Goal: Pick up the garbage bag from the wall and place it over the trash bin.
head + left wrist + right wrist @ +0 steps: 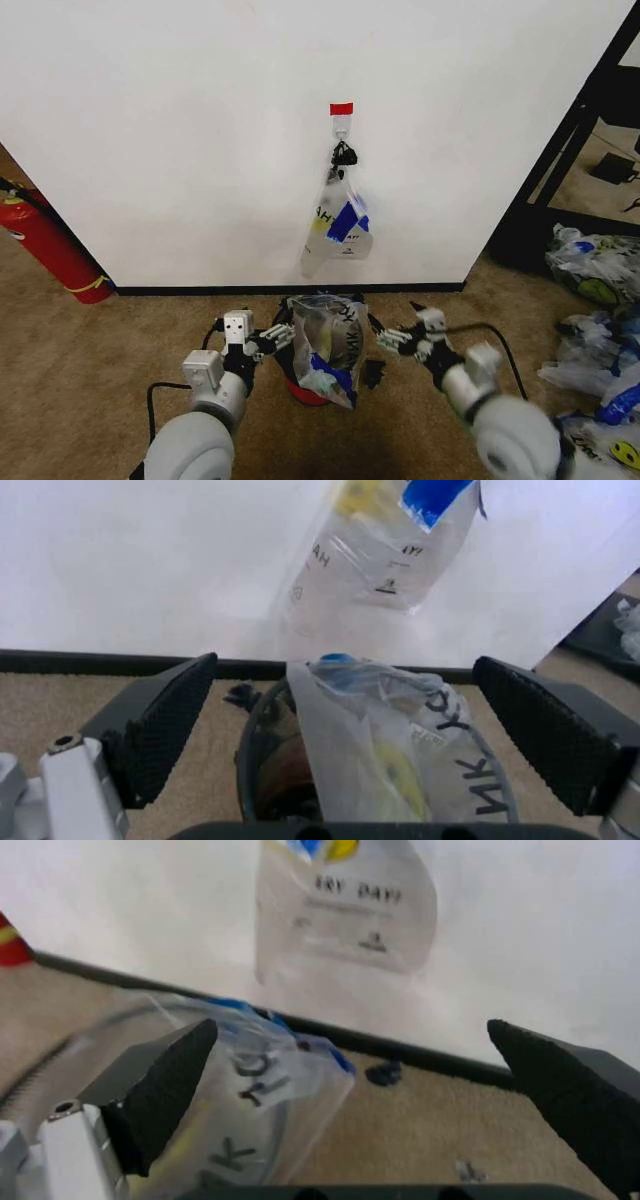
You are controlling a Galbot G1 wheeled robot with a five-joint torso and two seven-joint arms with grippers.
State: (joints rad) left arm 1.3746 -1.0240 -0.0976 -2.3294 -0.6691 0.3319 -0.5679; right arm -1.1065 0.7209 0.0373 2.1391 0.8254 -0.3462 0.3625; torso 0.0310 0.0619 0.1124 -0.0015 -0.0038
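A see-through "THANK YOU" garbage bag (338,225) (370,562) (350,915) hangs from a small hook (341,126) on the white wall (180,130), under a red tape strip (341,108). Below it, on the carpet, the red trash bin (303,388) with a black rim (248,742) carries a second like-printed bag (328,345) (385,742) (250,1080), crumpled over its top. My left gripper (276,338) (355,731) is open just left of the bin. My right gripper (394,341) (365,1095) is open just right of it. Neither holds anything.
A red fire extinguisher (48,245) leans at the wall's left end. A heap of printed bags (600,330) lies on the carpet at the right, beside a black frame (575,130). A small black object (373,373) lies by the bin.
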